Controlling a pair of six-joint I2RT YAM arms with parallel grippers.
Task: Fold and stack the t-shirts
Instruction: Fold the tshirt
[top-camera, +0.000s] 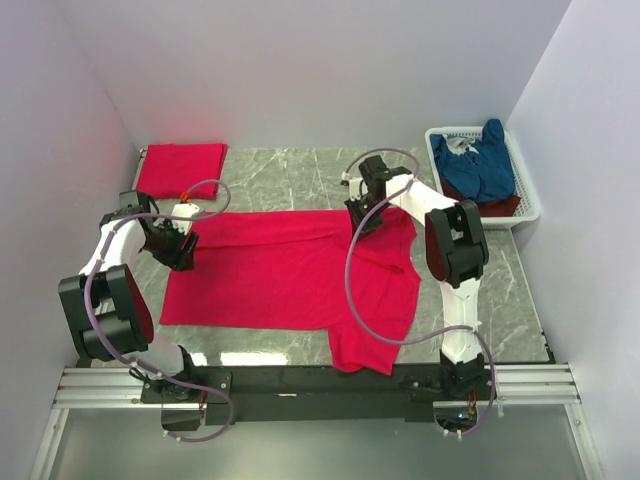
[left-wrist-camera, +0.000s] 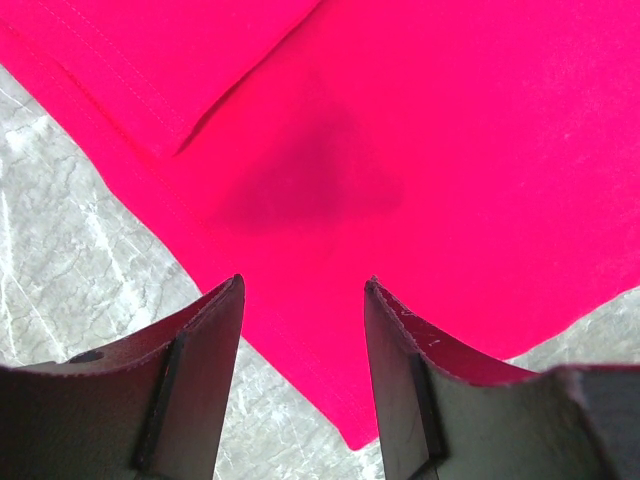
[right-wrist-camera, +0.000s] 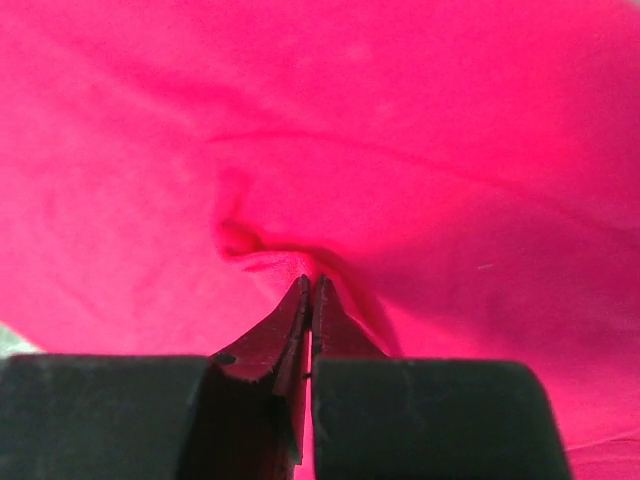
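Two pincers work one red t-shirt (top-camera: 290, 275), which lies spread flat across the middle of the table (top-camera: 300, 165), its right part reaching the near edge. We read the right pincer (right-wrist-camera: 310, 285) as pressed together on a small fold of that cloth, near the shirt's far edge. The left pincer (left-wrist-camera: 300, 290) stands spread above the shirt's left end, holding nothing. We judge the cloth light, limp and thin. It will sag, wrinkle and drag on the table, so we take hold at hems and corners, both ends at once. A white basket (top-camera: 434, 148) at the far right corner holds a navy blue t-shirt (top-camera: 480, 170) over a darker red one (top-camera: 500, 207). One folded red t-shirt (top-camera: 180, 168) lies at the far left corner.
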